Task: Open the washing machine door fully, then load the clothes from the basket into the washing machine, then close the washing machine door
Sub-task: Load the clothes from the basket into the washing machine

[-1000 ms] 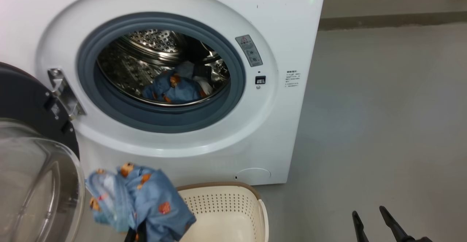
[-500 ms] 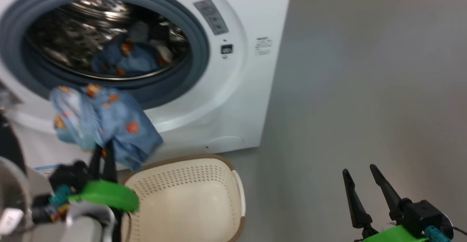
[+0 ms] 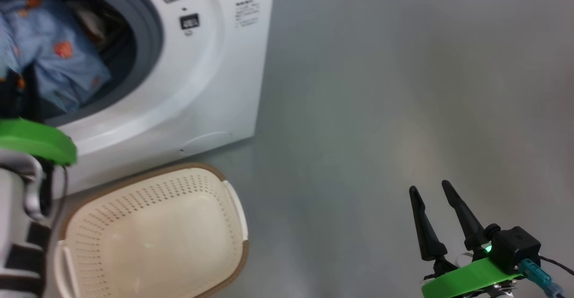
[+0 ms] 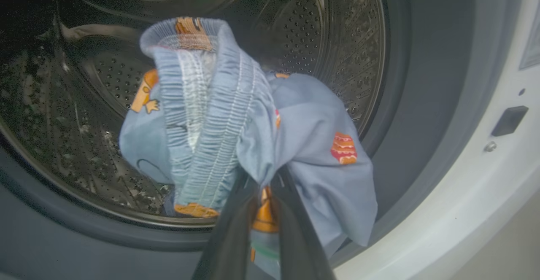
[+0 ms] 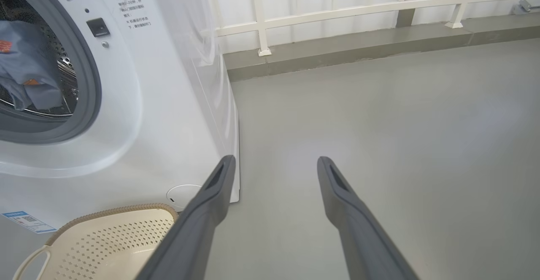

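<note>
You are in the loading step. Your left gripper (image 4: 265, 183) has its jaws pinched nearly shut on the blue bear-print garment (image 4: 303, 145), which hangs bunched from them right at the mouth of the washing machine (image 3: 215, 78), in front of the steel drum (image 4: 337, 60) and inside the ring of the grey seal (image 4: 422, 82). The cloth droops over the seal's lower lip, so it is not yet fully inside.

Your right gripper (image 3: 429, 186) hovers over the bare floor (image 3: 381, 87), well to the right of the machine, jaws spread wide and holding nothing.

The basket (image 3: 170, 190) stands on the floor just in front of the machine, and the part you can see has no cloth in it.

Next, push the left arm deeper, past the seal, before you let go, so that no hem trails over the lip. Then draw back and go for the washing machine door.
</note>
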You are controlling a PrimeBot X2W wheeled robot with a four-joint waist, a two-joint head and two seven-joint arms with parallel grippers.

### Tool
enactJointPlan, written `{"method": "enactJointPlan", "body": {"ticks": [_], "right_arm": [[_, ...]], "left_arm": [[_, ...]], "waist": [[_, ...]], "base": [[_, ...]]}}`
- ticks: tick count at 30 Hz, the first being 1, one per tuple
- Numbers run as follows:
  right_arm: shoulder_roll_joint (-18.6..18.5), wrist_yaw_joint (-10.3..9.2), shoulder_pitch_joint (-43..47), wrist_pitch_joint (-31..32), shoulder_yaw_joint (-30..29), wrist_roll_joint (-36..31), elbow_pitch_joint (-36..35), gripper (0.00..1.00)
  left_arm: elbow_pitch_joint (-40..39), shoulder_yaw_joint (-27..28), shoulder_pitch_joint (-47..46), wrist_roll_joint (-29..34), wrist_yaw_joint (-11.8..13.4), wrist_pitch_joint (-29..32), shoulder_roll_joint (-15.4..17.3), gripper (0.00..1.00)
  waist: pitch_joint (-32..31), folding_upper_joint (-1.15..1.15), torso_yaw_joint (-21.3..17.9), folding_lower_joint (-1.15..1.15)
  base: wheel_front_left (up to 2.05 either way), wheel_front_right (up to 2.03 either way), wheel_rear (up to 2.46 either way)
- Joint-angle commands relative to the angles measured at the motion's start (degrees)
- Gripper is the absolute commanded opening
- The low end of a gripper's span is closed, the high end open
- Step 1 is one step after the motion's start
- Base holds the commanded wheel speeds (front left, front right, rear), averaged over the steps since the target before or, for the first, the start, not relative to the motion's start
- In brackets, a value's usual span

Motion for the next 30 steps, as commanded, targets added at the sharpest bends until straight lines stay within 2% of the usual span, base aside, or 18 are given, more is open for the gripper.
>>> {"method": "enactJointPlan", "body": {"ticks": [1,11,19,24,30], "right_arm": [[-0.64,0.35,-1.47,-0.28,1.77,0.42,-1.33,1.0],[-0.64,0.35,-2.09,-0.28,4.91,1.66,-0.78,1.0],[-0.64,0.35,-1.98,-0.28,6.67,1.69,-0.93,1.0],[-0.64,0.35,-1.95,-0.28,6.81,1.59,-1.04,1.0],[-0.64,0.35,-2.17,-0.28,7.09,1.63,-1.29,1.0]], "left_arm": [[-0.12,1.87,-3.22,0.7,-0.15,-0.23,3.45,0.0],[10.91,0.92,-14.1,3.5,-0.41,-0.32,9.25,0.0],[16.5,0.98,-23.41,4.91,0.2,-0.52,13.52,0.0],[18.52,0.7,-28.24,5.58,0.78,-0.58,14.93,0.0],[19.73,2.56,-32.18,3.74,1.67,-0.63,14.8,0.0]], "waist": [[6.5,0.0,-6.1,0.0],[10.11,0.0,-8.71,0.0],[13.1,0.0,-9.49,0.0],[14.67,0.0,-9.53,0.0],[16.0,0.0,-9.55,0.0]], "base": [[0.0,0.0,0.0],[0.0,0.0,0.0],[0.0,0.0,0.0],[0.0,0.0,0.0],[0.0,0.0,0.0]]}}
